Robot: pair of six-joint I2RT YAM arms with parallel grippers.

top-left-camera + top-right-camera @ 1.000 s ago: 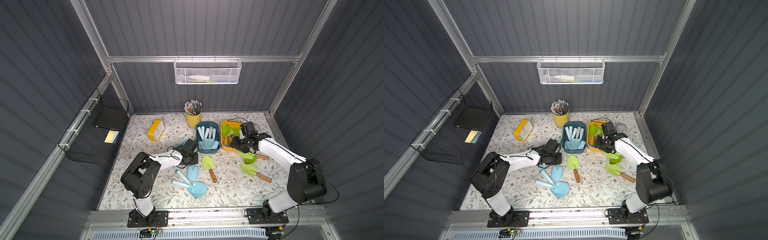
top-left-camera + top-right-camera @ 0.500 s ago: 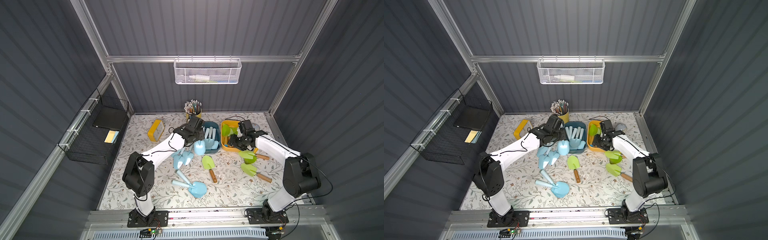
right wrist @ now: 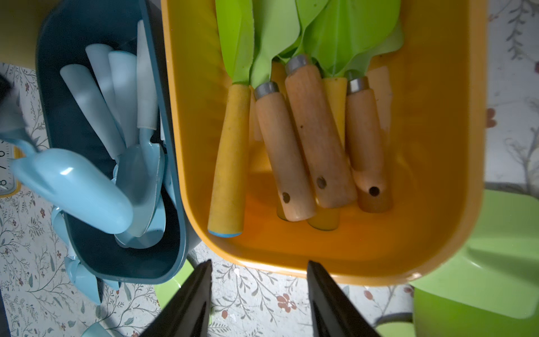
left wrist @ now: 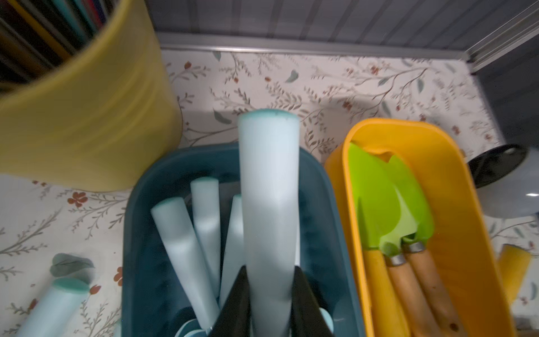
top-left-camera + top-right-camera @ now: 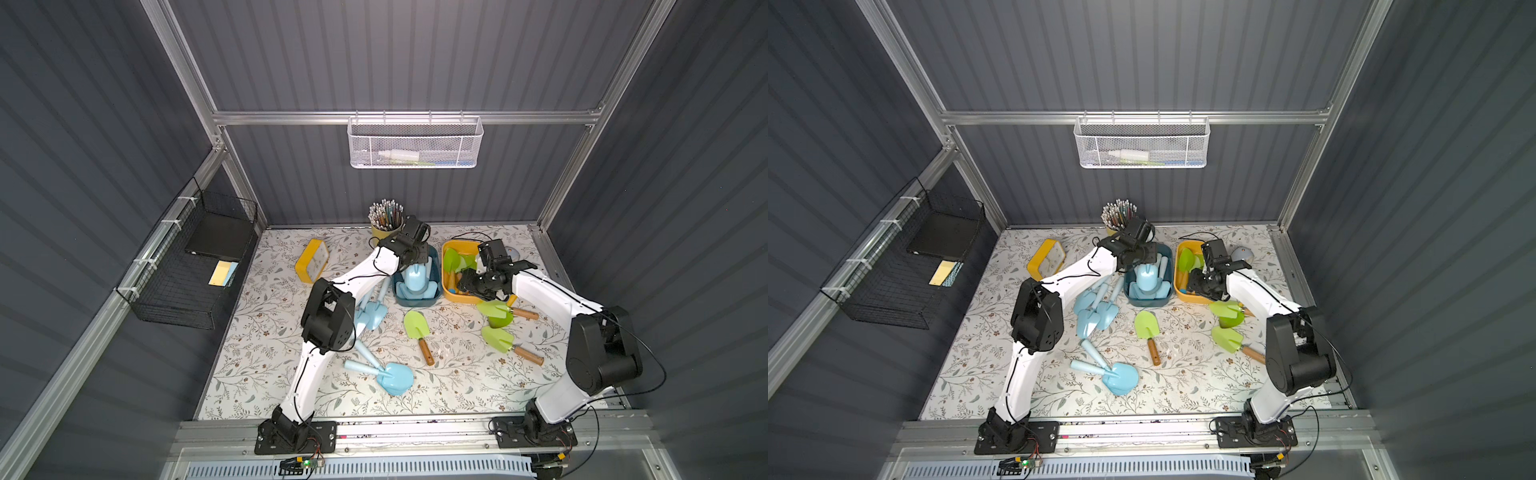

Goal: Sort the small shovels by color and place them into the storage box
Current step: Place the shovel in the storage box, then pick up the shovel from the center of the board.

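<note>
Flowery table [image 5: 457, 386] has loose stuff all over: a pale blue bunch [image 5: 1096, 311] by my left arm, and four green shovels [image 5: 498, 338] in front of the boxes. The teal box [image 4: 140, 233] holds more blue shovels [image 3: 96, 96]. The yellow box [image 3: 437, 204] right beside it has the wood-handled green ones [image 3: 315, 140]. My left gripper [image 4: 270, 270] is clamped on a pale blue shovel [image 4: 268, 189] over the teal box. My right gripper [image 3: 259, 262] is spread apart with nothing in it, at the yellow box's near rim.
</note>
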